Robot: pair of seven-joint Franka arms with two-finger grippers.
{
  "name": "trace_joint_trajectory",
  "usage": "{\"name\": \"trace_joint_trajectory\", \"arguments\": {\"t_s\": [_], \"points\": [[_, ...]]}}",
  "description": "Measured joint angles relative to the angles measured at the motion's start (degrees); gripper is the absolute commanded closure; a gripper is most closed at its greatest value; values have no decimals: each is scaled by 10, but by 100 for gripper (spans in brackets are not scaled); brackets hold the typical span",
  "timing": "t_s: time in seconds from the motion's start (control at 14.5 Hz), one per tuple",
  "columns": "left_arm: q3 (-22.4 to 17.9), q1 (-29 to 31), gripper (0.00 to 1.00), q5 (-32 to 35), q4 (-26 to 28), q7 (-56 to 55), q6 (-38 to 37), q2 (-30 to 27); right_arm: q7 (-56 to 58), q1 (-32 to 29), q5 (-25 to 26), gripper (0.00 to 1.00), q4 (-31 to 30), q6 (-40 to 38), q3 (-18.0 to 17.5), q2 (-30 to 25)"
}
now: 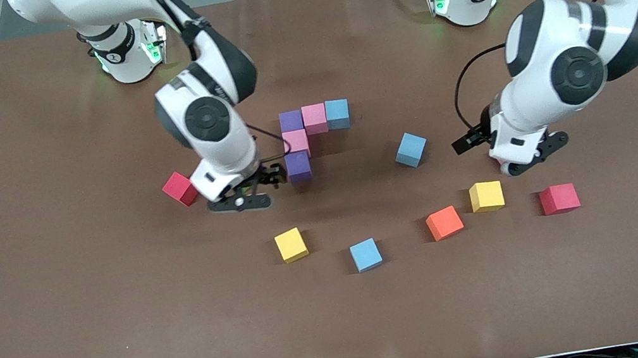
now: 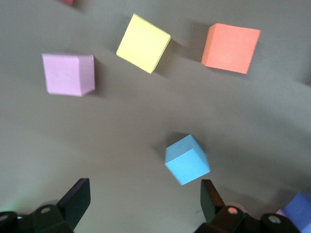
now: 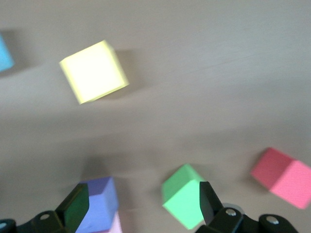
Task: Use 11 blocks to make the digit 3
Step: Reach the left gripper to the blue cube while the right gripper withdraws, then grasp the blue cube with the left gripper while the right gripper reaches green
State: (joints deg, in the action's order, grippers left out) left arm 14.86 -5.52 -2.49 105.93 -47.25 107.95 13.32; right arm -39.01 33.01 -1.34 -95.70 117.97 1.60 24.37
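The unfinished digit 3 stands as five touching blocks. Purple (image 1: 291, 121), pink (image 1: 314, 119) and light blue (image 1: 337, 114) form a row. A second pink (image 1: 296, 142) and a second purple (image 1: 298, 166) run from the purple end toward the camera. My right gripper (image 1: 269, 178) hangs open and empty beside that nearer purple block (image 3: 99, 204). A green block (image 3: 187, 194) lies by its other finger, hidden under the hand in the front view. My left gripper (image 1: 468, 141) is open and empty just off a loose light blue block (image 1: 411, 149), which lies close to one finger (image 2: 210, 196).
Loose blocks lie nearer the camera: yellow (image 1: 292, 245), light blue (image 1: 365, 255), orange (image 1: 444, 223) and another yellow (image 1: 486, 196). A pale pink block (image 2: 68, 74) sits under the left hand. One red cube (image 1: 559, 198) lies toward the left arm's end. Another red cube (image 1: 180, 189) lies beside the right hand.
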Motion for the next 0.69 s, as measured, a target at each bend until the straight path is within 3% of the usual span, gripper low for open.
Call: {"name": "trace_joint_trajectory", "arguments": {"t_s": [0.21,0.55,0.69], "points": [[31,0,0,0,59,-123,79,0,30,-61,0,0,0,-14,1,-7],[59,-1,0,0,160,-334,236,3,175,-151,0,0,0,-52,3,-27],[69,-2,0,0,180,-388,258,9,200,-176,4,0,0,-62,3,-32]]}}
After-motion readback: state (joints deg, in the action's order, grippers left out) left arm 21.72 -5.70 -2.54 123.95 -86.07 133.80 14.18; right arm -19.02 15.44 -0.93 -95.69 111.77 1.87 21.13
